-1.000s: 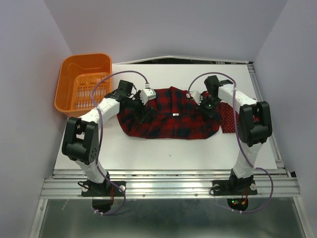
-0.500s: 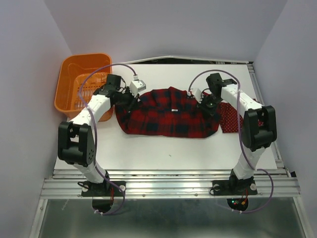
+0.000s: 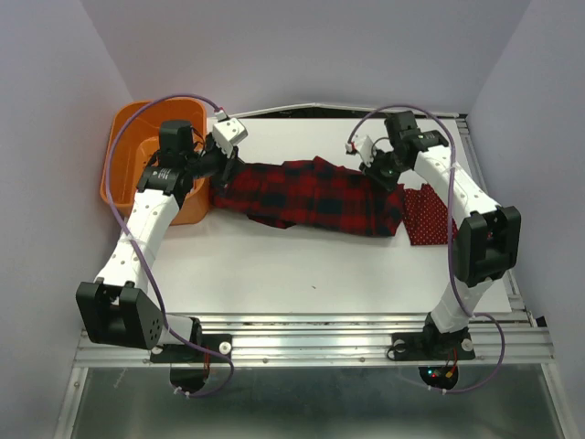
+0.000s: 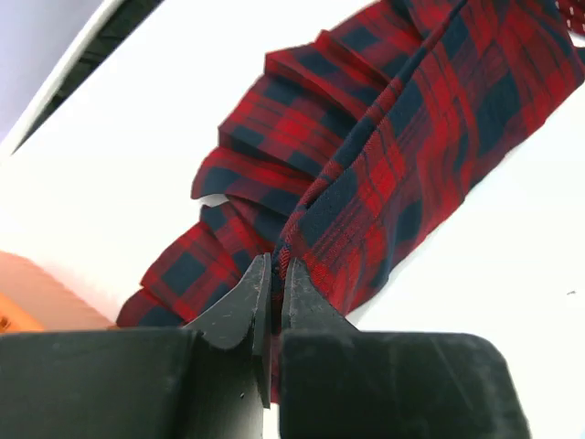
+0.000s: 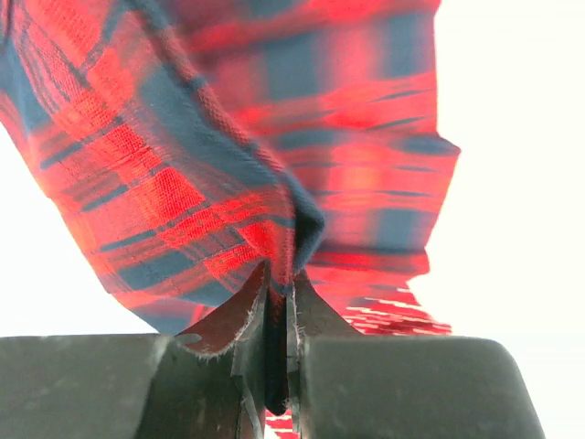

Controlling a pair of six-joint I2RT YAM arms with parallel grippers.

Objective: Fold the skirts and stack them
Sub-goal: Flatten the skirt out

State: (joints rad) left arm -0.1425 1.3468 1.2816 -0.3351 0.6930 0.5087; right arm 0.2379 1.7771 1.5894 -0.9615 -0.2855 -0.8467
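The red-and-navy plaid skirt (image 3: 315,197) hangs stretched between both grippers above the white table. My left gripper (image 3: 218,171) is shut on its left end, beside the basket; in the left wrist view the cloth (image 4: 384,174) runs away from the pinched jaws (image 4: 277,270). My right gripper (image 3: 382,170) is shut on the skirt's right end, and the right wrist view shows plaid cloth (image 5: 210,155) clamped between the jaws (image 5: 279,279). The dark red polka-dot skirt (image 3: 426,218) lies flat at the right, partly under the plaid one.
An orange plastic basket (image 3: 128,169) stands at the back left, right behind the left wrist. The white table (image 3: 311,270) ends at a metal rail along the near edge. Grey walls close in the back and sides.
The left gripper closed on the plaid skirt's left end and pulled it up and back-left toward the basket. The right gripper lifted its end too, so the skirt now hangs stretched and narrower.
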